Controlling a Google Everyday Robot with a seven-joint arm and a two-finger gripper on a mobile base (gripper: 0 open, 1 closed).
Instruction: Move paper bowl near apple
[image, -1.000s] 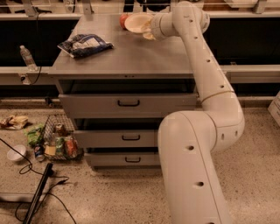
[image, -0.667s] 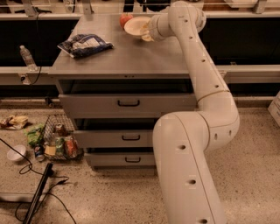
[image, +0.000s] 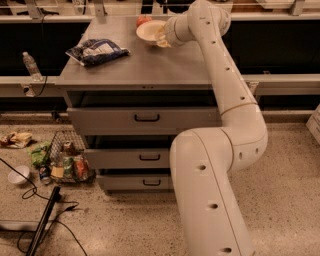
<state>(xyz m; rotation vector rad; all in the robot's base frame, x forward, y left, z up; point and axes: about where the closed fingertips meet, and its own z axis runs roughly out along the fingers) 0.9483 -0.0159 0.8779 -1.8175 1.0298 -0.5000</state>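
Observation:
The cream-white paper bowl (image: 148, 31) is at the back of the grey cabinet top (image: 150, 70), right of centre. The small red-orange apple (image: 143, 20) sits just behind it at the back edge, partly hidden by the bowl's rim. My gripper (image: 161, 36) reaches in from the right and is opening at the bowl's right rim. The white arm runs from the lower middle of the camera view up to it.
A blue and white bag (image: 97, 50) lies on the left of the cabinet top. Three drawers (image: 146, 118) face front. On the floor at left are a wire basket of clutter (image: 67, 162), a small white bowl (image: 19, 175) and cables; a water bottle (image: 31, 65) stands on the ledge at the back left.
My gripper has carried the paper bowl a little to the left, so it now lies right in front of the apple and covers part of it.

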